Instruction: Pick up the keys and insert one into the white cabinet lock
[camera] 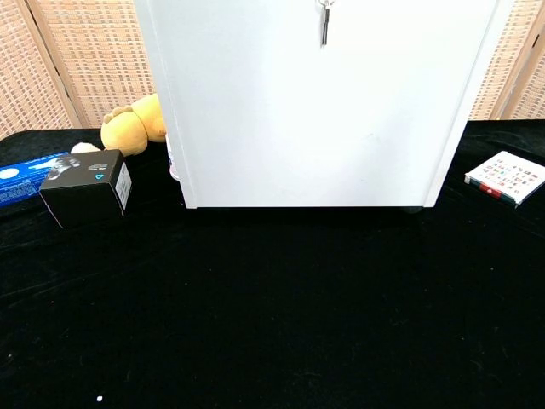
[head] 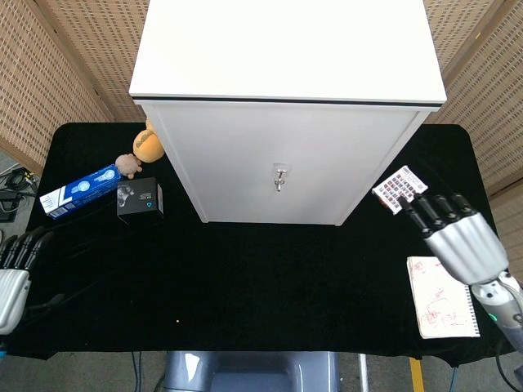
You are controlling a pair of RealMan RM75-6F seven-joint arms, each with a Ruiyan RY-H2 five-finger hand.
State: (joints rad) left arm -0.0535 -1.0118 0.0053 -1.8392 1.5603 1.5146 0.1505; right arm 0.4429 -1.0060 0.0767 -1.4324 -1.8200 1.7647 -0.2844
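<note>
The white cabinet [head: 282, 114] stands at the back middle of the black table. A bunch of keys [head: 279, 179] hangs from the lock on its front door; in the chest view the keys [camera: 324, 24] dangle at the top edge. My right hand [head: 454, 233] hovers at the right of the table, well away from the cabinet, holding nothing, fingers apart. My left hand [head: 14, 271] hovers at the table's left front edge, empty with its fingers extended.
A black box [head: 140, 201], a blue box [head: 80, 189] and a yellow plush toy [head: 146, 144] lie left of the cabinet. A small colourful booklet [head: 400, 188] and a notepad [head: 444, 296] lie on the right.
</note>
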